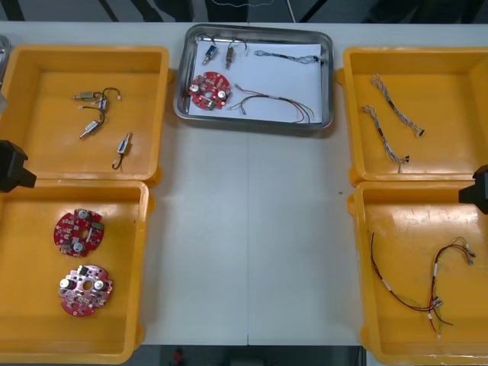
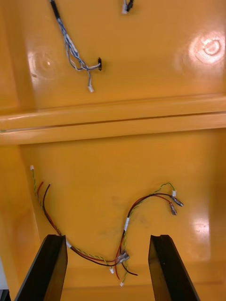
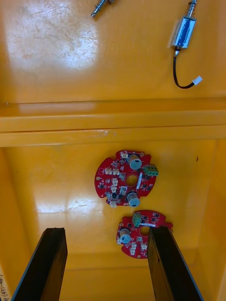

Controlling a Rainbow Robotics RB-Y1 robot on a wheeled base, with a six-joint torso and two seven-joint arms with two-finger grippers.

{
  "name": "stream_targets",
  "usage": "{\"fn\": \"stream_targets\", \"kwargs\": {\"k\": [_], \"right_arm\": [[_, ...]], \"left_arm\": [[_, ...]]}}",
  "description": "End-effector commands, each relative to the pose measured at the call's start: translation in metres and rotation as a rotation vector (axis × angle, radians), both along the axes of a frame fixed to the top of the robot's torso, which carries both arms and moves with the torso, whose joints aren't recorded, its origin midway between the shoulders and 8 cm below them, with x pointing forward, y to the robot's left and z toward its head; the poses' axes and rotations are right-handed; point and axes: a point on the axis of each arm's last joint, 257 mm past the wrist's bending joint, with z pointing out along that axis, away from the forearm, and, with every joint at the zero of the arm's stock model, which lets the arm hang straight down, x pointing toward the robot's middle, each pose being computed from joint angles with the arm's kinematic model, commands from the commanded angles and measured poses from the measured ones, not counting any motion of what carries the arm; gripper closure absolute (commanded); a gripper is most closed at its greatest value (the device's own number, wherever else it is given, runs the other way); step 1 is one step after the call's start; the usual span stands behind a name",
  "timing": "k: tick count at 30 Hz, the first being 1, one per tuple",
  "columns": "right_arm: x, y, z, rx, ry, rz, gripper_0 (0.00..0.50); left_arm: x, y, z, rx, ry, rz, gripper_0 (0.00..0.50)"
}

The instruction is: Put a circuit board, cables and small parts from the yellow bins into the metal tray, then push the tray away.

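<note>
Left gripper (image 3: pixel 107 230) and right gripper (image 2: pixel 107 237) both hang with fingers apart, while the metal tray (image 1: pixel 284 76) lies long axis left-to-right, circuit board (image 1: pixel 210 90) inside.

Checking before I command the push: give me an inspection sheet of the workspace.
Surface: light table, yellow bins two each side.
Job's things: metal tray at the far edge holds a circuit board, two small metal parts, a twisted cable and a red and yellow cable.
Clutter: nothing seen.
Grippers: left gripper open at the left bins' outer side, facing two spare boards; right gripper open at the right bins' outer side.
Cables: two spare twisted cables in the right far bin; red and yellow wires in the right near bin.
Surroundings: dark objects and a pale cord beyond the table's far edge.
</note>
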Motion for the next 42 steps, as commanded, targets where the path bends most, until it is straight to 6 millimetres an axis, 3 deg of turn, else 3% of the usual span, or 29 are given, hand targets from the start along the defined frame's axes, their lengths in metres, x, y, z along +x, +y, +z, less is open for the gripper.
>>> {"fn": "stream_targets", "kwargs": {"k": [1, 42], "right_arm": [[-0.010, -0.028, 0.004, -0.034, 0.009, -0.040, 0.000], [-0.020, -0.019, -0.003, -0.083, 0.065, 0.079, 0.000]], "left_arm": [[-0.001, 0.012, 0.016, 0.056, -0.034, -0.029, 0.000], [-0.001, 0.012, 0.016, 0.056, -0.034, -0.029, 0.000]]}}
